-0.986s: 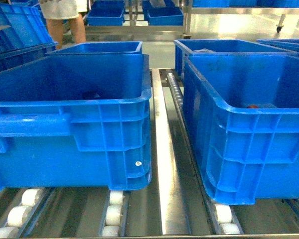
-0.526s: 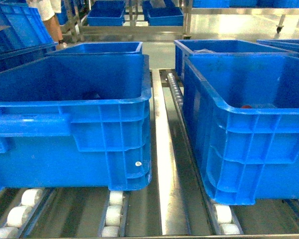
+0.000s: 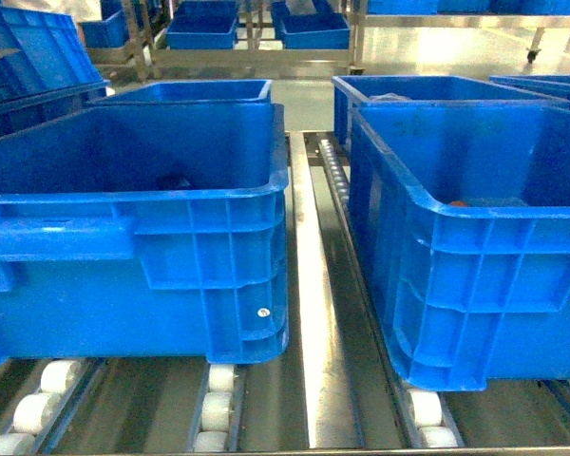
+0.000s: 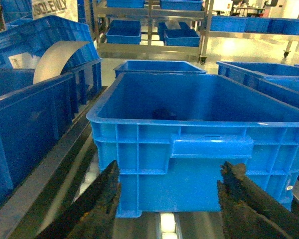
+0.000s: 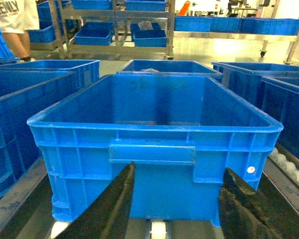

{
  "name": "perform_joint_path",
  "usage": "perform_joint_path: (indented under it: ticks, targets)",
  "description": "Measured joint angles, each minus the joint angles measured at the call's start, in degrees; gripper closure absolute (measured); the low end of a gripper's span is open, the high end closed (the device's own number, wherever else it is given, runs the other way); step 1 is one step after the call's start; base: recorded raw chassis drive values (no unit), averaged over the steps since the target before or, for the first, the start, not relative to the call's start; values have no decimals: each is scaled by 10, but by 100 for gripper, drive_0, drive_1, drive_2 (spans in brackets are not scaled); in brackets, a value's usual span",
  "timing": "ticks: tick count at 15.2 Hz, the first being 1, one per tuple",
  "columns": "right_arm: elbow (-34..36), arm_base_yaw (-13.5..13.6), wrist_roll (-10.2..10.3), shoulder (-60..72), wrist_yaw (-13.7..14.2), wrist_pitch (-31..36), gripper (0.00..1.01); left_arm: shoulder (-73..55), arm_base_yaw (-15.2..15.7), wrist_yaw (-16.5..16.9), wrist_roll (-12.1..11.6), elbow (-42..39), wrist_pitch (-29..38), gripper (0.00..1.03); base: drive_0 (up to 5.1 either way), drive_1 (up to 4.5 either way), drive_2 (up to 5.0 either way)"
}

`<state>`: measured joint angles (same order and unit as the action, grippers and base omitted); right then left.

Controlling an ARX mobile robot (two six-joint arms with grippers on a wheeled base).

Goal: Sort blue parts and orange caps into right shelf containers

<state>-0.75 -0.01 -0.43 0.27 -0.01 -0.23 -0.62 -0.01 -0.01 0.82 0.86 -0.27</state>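
Two large blue containers stand side by side on the roller shelf: the left one (image 3: 199,285) and the right one (image 3: 484,294). A sliver of an orange cap (image 3: 459,201) shows over the right container's rim. A dark item (image 4: 164,113) lies on the left container's floor; I cannot tell what it is. My left gripper (image 4: 169,191) is open and empty, low in front of the left container (image 4: 209,169). My right gripper (image 5: 178,186) is open and empty before the right container (image 5: 154,174). Neither gripper shows in the head view.
More blue crates stand behind both containers (image 3: 190,91) (image 3: 408,90) and to the far left (image 3: 28,57). White rollers (image 3: 38,408) and a steel rail (image 3: 313,304) run between the lanes. Racks with crates (image 3: 309,33) stand across the aisle.
The person at the back left has moved further left. The orange sliver in the right container shows slightly further left. The containers have not moved.
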Motion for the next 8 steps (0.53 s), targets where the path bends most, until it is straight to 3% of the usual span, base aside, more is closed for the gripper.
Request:
perform_joint_path:
  ticks: [3, 4, 8]
  targets:
    - [0, 0, 0, 0, 0, 0, 13, 0, 0, 0, 0, 0, 0, 9, 0, 0, 0]
    - [0, 0, 0, 0, 0, 0, 4, 0, 0, 0, -1, 0, 0, 3, 0, 0, 0]
    - [0, 0, 0, 0, 0, 0, 3, 0, 0, 0, -1, 0, 0, 5, 0, 0, 0]
